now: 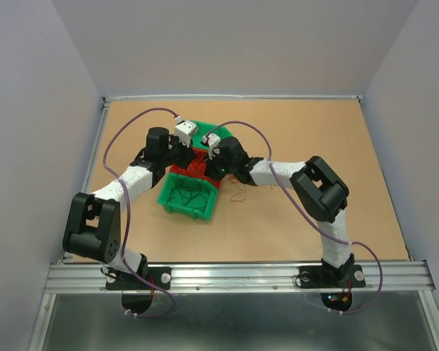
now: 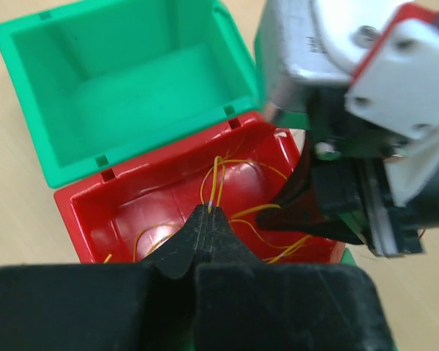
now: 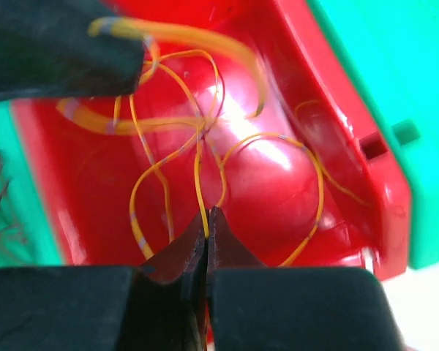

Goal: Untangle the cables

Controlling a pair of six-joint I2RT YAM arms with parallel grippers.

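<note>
Orange-yellow cables [image 3: 205, 139] lie in tangled loops inside a red bin [image 3: 336, 131], which sits between two green bins [image 1: 199, 167]. My left gripper [image 2: 208, 212] is shut on a pair of orange-yellow strands [image 2: 218, 175] over the red bin [image 2: 95, 212]. My right gripper [image 3: 207, 217] is shut on a single orange-yellow strand just above the bin floor. The left gripper's fingers [image 3: 58, 44] show at the right wrist view's top left, with a strand running from them. Dark cables [image 1: 186, 194] lie in the near green bin. Thin red cables [image 1: 238, 191] lie on the table by it.
A far green bin [image 2: 132, 80] touches the red bin's back and holds nothing. The near green bin [image 1: 205, 212] stands in front. The right arm's wrist [image 2: 366, 95] hangs close to my left gripper. Grey walls surround the tan table [image 1: 314, 131].
</note>
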